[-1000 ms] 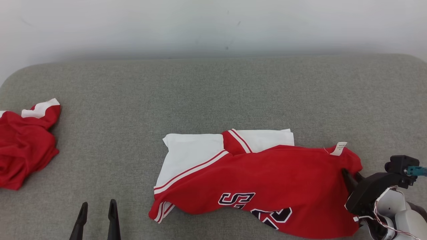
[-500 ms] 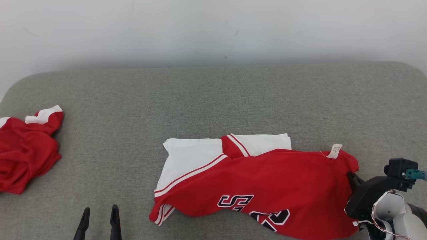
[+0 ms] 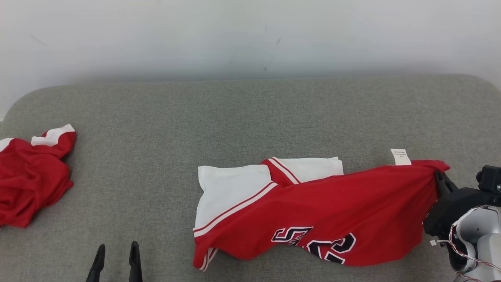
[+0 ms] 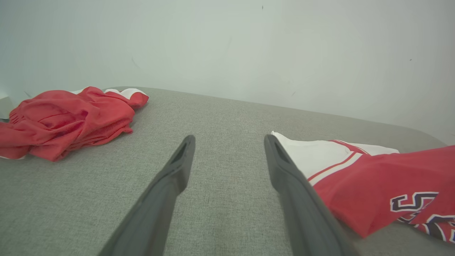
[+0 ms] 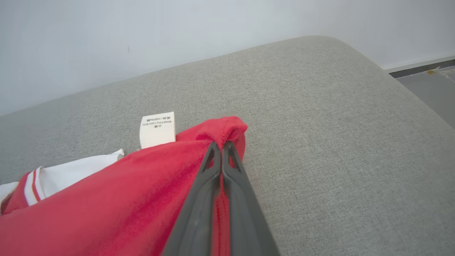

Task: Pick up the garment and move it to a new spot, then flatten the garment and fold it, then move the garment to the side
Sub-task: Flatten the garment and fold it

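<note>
– Starting at the left, what lies on the bench (image 3: 250, 117)?
– A crumpled red heap (image 3: 33, 176) with white trim, at the bench's left edge, well apart from everything else.
– And the left end effector (image 3: 117, 246)?
– It is at the near edge, right of the heap. Its two fingers stand wide apart with nothing between them, and bare bench shows in the gap. It touches no cloth; the jersey lies to its right, apart from it.
– Where is the jersey (image 3: 313, 211)?
– It lies from the middle to the right of the bench, closer to the near edge than the far one. A white part with red stripes takes up its left and far side. The red body carries dark, white-edged numbers toward the near side. The body is drawn out to the right, and its near hem is wavy.
– The label (image 3: 400, 156)?
– White, standing up at the jersey's far edge, just left of the pinched corner.
– The right end effector (image 3: 438, 177)?
– It is at the right, with its fingers pressed together on the jersey's far right corner. Red cloth bunches over the tips, and a fold runs down between them.
</note>
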You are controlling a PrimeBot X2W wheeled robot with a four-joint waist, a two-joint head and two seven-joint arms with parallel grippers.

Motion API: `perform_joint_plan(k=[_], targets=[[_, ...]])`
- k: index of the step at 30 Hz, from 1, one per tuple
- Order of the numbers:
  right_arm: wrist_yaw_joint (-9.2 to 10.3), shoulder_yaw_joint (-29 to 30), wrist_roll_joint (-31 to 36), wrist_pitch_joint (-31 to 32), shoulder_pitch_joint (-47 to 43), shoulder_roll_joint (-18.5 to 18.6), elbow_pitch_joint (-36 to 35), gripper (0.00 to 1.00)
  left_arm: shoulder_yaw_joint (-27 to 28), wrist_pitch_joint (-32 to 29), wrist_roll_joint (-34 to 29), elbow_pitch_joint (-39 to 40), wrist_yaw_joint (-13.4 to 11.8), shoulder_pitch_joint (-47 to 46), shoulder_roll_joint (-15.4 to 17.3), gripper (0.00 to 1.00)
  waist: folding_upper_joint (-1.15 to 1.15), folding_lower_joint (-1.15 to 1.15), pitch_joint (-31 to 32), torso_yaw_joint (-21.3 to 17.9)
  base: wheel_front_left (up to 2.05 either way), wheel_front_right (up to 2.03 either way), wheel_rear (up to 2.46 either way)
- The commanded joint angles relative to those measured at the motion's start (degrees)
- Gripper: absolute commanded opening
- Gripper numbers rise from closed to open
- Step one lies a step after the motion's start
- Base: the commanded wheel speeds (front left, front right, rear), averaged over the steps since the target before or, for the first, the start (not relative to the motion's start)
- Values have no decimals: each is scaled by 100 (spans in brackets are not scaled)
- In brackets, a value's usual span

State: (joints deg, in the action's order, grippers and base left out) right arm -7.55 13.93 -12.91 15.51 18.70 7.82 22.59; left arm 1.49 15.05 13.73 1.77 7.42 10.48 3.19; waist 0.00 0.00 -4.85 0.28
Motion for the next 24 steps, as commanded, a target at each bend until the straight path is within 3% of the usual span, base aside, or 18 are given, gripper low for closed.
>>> perform_joint_plan(k=[1,9,11,12,18,24], targets=[[13,135,233,-124,87,-30,-26,0,-10,19,19,8,7,-39,22,100,0,0,-57,33,0,0,0],[13,456,622,170,-100,-213,357,0,-6,19,31,-6,7,-113,11,100,0,0,-150,131,0,0,0],[13,536,679,279,-152,-269,388,75,5,19,35,-4,7,-109,4,100,0,0,-161,146,0,0,0],[13,581,703,335,-199,-285,400,100,13,19,35,-4,7,-107,0,100,0,0,-164,149,0,0,0],[13,806,751,642,-339,-326,180,100,75,19,35,-10,1,-72,-16,100,0,0,-147,116,0,0,0],[13,921,623,1335,-81,-312,-421,100,58,19,32,-7,1,-97,-24,100,0,0,-190,11,0,0,0]])
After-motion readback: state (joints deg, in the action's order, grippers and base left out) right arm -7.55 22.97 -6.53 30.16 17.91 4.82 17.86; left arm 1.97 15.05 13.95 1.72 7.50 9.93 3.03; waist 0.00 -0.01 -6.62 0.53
